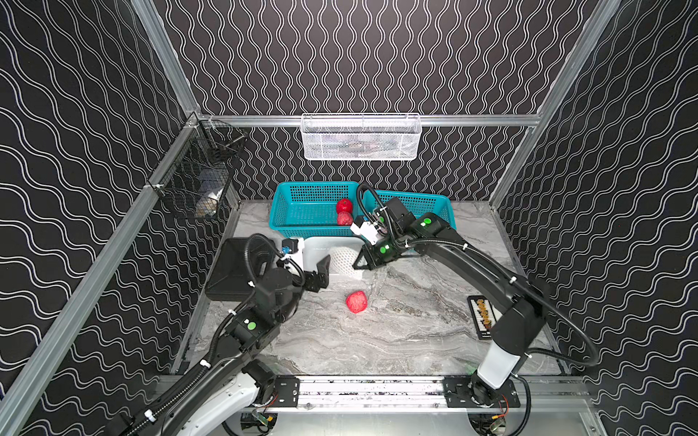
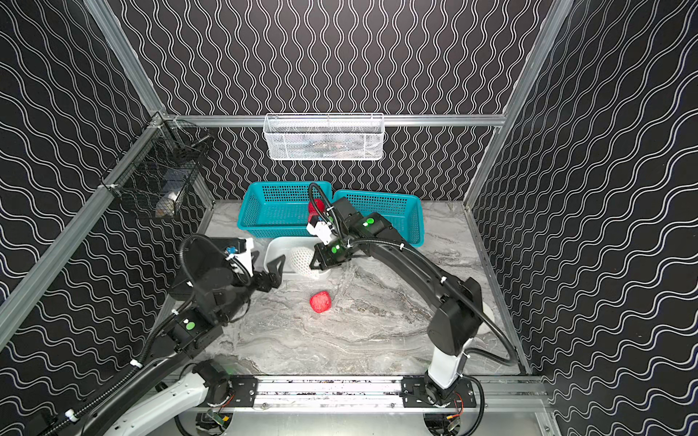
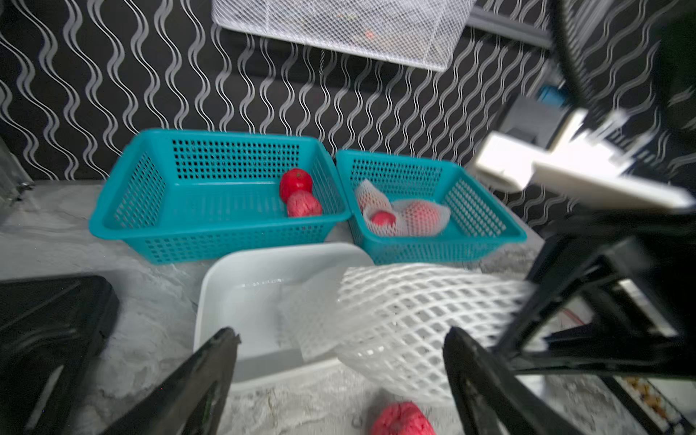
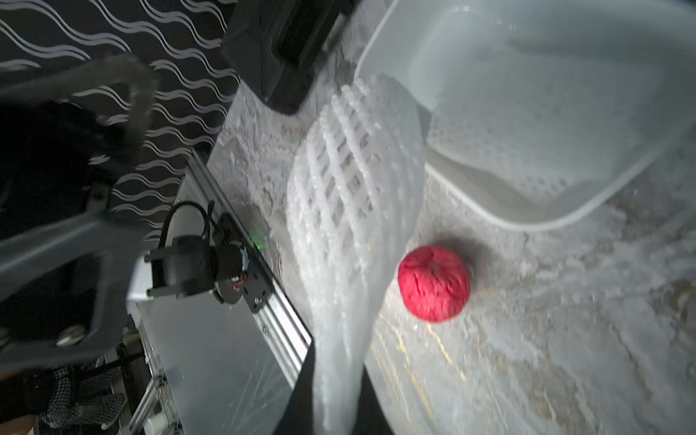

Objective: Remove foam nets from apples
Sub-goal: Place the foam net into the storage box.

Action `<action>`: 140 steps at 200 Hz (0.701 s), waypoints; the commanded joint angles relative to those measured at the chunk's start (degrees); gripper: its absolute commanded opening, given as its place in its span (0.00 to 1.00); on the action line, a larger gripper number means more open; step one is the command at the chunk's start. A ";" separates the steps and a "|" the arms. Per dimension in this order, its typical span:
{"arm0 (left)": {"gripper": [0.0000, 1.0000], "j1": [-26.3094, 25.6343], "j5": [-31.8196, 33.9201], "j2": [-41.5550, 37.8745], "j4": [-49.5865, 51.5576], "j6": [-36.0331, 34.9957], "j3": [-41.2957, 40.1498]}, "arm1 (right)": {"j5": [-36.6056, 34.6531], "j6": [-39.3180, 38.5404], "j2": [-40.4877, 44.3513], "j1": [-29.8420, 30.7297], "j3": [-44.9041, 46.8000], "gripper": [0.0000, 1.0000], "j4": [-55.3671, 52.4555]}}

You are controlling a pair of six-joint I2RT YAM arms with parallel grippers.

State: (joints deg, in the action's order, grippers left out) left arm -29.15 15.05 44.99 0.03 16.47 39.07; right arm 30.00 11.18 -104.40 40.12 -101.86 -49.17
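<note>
The right tool [image 1: 358, 263] was found clamped on a floppy white diamond-mesh foam net [image 1: 342, 260], the left tool [image 3: 341, 335] gaping wide and empty just beside it, a bare mottled red apple [image 1: 356, 301] lying on the grey marbled table [image 1: 415, 332] near both tools.

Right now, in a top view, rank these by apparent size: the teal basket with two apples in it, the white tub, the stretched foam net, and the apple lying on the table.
1. teal basket
2. white tub, though partly covered
3. foam net
4. loose apple
</note>
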 commanded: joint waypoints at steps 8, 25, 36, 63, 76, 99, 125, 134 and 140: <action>0.83 3.52 2.94 4.60 0.18 0.43 3.53 | 6.98 0.00 -8.80 -2.00 -6.50 0.11 10.71; 0.74 5.93 3.11 6.48 -3.74 1.47 2.65 | 7.96 -0.67 -15.35 -1.95 -12.18 0.11 10.13; 0.62 8.29 1.82 8.45 -6.11 3.09 2.19 | 9.48 -0.45 -18.67 -1.97 -14.99 0.11 9.65; 0.52 15.39 -7.20 16.63 -7.22 5.56 4.76 | 11.51 0.37 -23.58 -2.06 -16.14 0.11 11.25; 0.46 18.05 -9.52 20.23 -7.74 6.53 5.42 | 9.95 0.19 -25.39 -2.06 -16.36 0.11 10.92; 0.44 19.65 -14.60 25.30 -9.54 5.74 6.42 | 6.96 -0.59 -28.74 -2.15 -17.81 0.12 9.15; 0.43 19.57 -16.84 30.67 -9.43 3.69 8.16 | 1.80 -2.01 -31.78 -2.14 -20.23 0.14 5.97; 0.44 19.50 -17.90 32.79 -8.68 2.91 9.19 | 0.32 -2.21 -32.27 -2.15 -20.39 0.17 5.75; 0.44 19.39 -18.24 34.37 -7.68 2.50 10.14 | -0.49 -2.06 -32.48 -2.15 -20.54 0.20 5.75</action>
State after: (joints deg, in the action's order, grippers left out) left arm -9.72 0.82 75.29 -6.85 20.95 46.76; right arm 34.41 10.72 -135.85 38.04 -121.30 -41.30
